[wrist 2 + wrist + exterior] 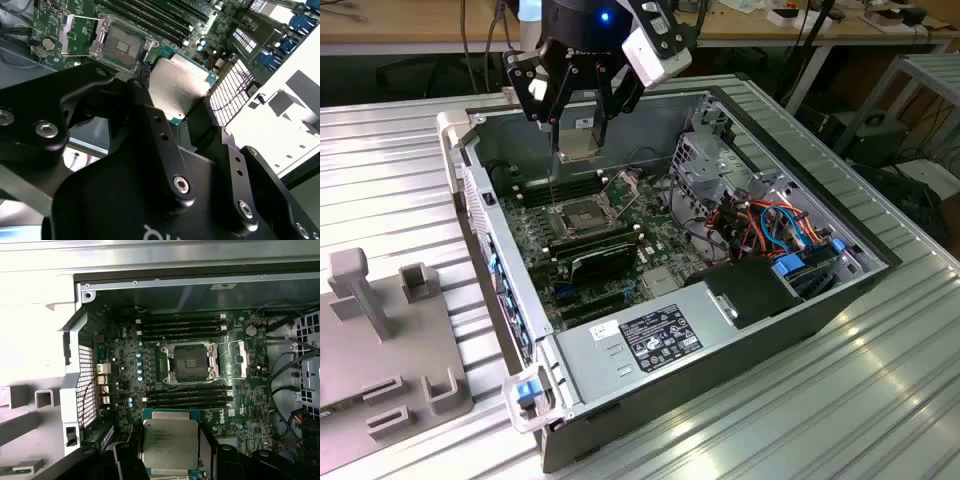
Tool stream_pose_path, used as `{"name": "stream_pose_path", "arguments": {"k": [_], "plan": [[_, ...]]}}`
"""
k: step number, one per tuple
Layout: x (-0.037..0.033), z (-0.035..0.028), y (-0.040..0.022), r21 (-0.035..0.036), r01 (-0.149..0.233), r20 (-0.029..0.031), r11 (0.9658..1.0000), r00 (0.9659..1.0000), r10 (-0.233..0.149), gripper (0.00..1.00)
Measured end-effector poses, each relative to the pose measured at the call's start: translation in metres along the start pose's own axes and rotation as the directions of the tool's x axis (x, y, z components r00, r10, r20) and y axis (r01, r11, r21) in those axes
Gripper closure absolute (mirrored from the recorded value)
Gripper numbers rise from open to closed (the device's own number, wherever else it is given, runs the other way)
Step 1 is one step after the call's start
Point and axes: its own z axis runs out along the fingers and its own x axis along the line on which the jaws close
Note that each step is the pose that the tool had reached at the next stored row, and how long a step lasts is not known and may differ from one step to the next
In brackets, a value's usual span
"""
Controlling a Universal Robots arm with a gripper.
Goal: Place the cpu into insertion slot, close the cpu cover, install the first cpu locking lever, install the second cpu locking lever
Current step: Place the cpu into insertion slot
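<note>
Ribbed metal surface point(390, 170), open computer case point(650, 345): jaws clamped on cpu point(582, 147), held level, apparently straight above insertion slot point(582, 215), well apart; cpu cover point(623, 190) raised.

Ribbed silver metal tabletop point(400, 150) spreads below my jaws on every side; strong white glare on it in first wrist view. Grey moulded fixture block point(390, 340) lies on tabletop, well apart from my jaws toward exterior view's left, nearer camera. Beyond my jaws, long wooden workbench point(420, 25), cables point(463, 45) hanging over its edge, dark underneath. Grey metal rack point(925, 75) well apart from my jaws toward exterior view's right, past tabletop edge
</note>
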Motion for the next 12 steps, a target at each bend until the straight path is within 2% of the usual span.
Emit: {"name": "stream_pose_path", "arguments": {"k": [12], "plan": [[0.0000,0.0000,0.0000,0.0000,0.000,0.0000,1.0000,1.0000,0.000,0.46]]}}
